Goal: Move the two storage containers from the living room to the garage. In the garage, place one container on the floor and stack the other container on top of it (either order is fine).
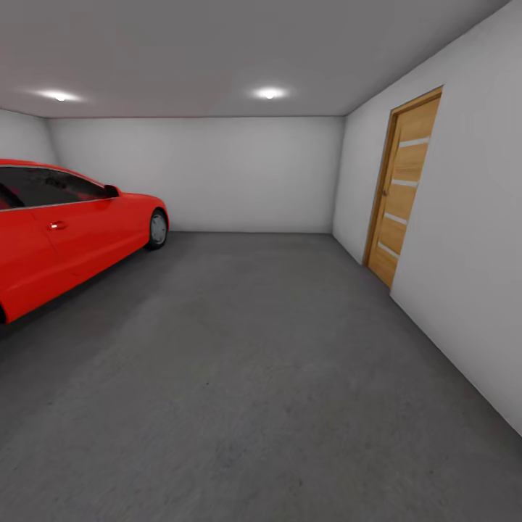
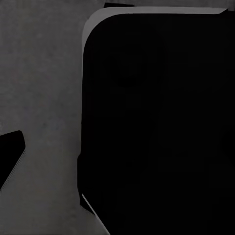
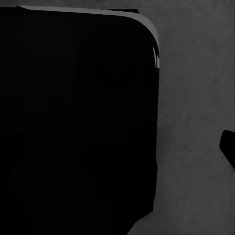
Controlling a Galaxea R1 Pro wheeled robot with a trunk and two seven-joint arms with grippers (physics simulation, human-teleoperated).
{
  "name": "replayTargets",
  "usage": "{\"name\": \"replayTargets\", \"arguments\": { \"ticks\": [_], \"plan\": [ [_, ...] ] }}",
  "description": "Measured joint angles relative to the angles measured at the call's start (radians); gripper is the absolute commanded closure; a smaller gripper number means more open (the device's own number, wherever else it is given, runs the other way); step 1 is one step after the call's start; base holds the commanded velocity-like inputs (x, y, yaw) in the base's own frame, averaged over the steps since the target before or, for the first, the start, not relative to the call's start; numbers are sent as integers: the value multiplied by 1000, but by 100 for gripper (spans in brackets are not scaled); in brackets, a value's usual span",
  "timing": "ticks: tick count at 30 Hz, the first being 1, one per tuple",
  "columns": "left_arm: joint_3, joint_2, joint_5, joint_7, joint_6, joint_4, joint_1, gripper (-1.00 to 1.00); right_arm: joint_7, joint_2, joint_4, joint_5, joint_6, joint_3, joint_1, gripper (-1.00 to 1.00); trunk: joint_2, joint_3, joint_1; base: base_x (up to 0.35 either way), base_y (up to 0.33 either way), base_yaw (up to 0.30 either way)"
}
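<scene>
I am inside the garage, with its dark grey floor (image 1: 254, 377) stretching ahead to the white back wall (image 1: 196, 174). The two storage containers are out of view, and so is the living room. In the left wrist view a large black rounded part of the robot (image 2: 156, 122) hangs over the grey floor (image 2: 39, 73). The right wrist view has the same black bulk (image 3: 73, 122) above the floor (image 3: 196, 98). A small dark tip (image 2: 10, 154) pokes in at one edge of the left wrist view, and another (image 3: 227, 147) in the right. Neither tells me how the jaws stand.
A red car (image 1: 65, 232) stands along the left side. A wooden plank door (image 1: 402, 188) is set in the white right wall (image 1: 471, 254). Open floor runs between the car and that wall. Two ceiling lights (image 1: 269, 93) are on.
</scene>
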Motion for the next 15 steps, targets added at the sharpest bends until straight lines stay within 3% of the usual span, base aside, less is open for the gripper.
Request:
{"name": "replayTargets", "arguments": {
  "ticks": [15],
  "plan": [
    [1, 0, 0, 0, 3, 0, 0, -100, 0, -1, 0, 0, 0, 1, 0, -100, 0, 0, 0, 325, 0, 0]
  ]
}}
